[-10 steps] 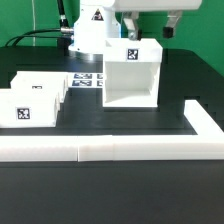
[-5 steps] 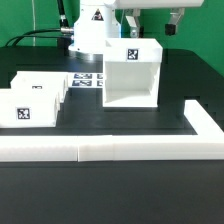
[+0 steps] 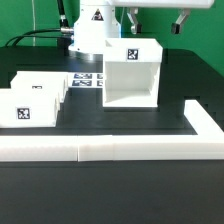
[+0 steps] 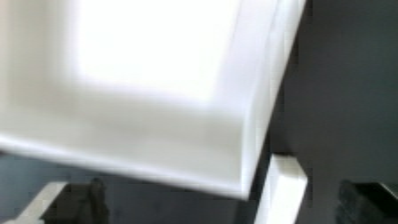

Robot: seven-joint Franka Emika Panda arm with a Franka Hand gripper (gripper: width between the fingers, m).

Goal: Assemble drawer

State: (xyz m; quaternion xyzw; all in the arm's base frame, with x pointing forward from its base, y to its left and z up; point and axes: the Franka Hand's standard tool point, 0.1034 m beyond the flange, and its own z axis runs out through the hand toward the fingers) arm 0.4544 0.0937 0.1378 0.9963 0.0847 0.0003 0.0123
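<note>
The drawer's tall white casing point(image 3: 132, 75) stands upright on the black table, its open side toward the camera and a square tag on top. Two small white trays point(image 3: 28, 108) point(image 3: 45, 84) with tags sit at the exterior view's left. My gripper point(image 3: 156, 20) hangs above the casing, open and empty, with its dark fingers point(image 3: 181, 22) apart and clear of the top. In the wrist view the gripper point(image 4: 228, 205) is open. The blurred white casing point(image 4: 143, 90) fills most of that view close below it.
The long low white border rail point(image 3: 100, 148) runs along the front and turns back at the exterior view's right point(image 3: 206, 120). The marker board point(image 3: 88, 81) lies flat between the trays and the casing. The robot base point(image 3: 92, 30) stands behind.
My gripper has moved a little sideways above the casing, still open. The casing and trays have not moved.
</note>
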